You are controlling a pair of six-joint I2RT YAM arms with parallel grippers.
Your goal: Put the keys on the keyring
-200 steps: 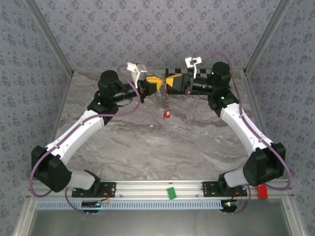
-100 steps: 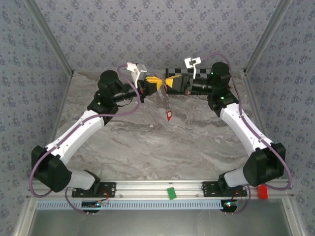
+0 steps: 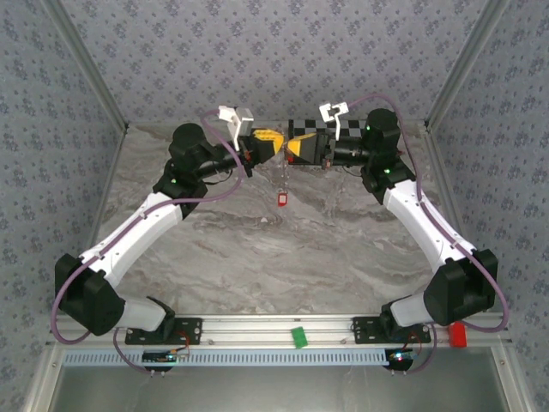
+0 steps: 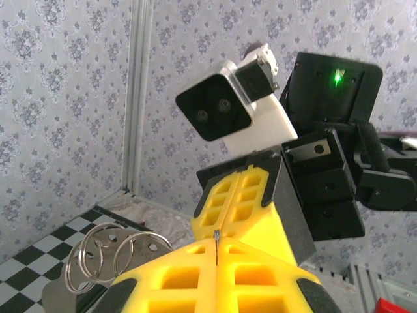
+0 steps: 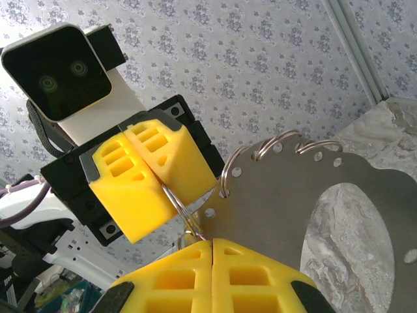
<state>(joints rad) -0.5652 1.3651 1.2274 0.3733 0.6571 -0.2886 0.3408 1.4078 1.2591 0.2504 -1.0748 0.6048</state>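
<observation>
My left gripper [image 3: 273, 144] and right gripper [image 3: 294, 147] meet tip to tip above the back middle of the table. Both are shut on the keyring [image 5: 184, 210], a thin silver wire loop that runs from the left gripper [image 5: 163, 186] to my right gripper [image 5: 212, 241]. In the left wrist view a sliver of keyring wire [image 4: 215, 238] sits in the seam of my left gripper [image 4: 215, 244], with the right gripper [image 4: 219, 223] directly opposite. One of the keys [image 3: 281, 199], red-headed, hangs straight down below the two grippers.
A steel plate [image 5: 313, 189] with holes and several rings hangs from the ring at the grippers, also at the lower left as the steel plate [image 4: 78, 274] in front of a checkerboard [image 3: 307, 125]. A green block [image 3: 298, 336] and a red block [image 3: 457, 333] lie on the front rail.
The hanging red key swung from a slant on the right to straight down. Both grippers shifted slightly, and the right gripper's fingers closed fully.
</observation>
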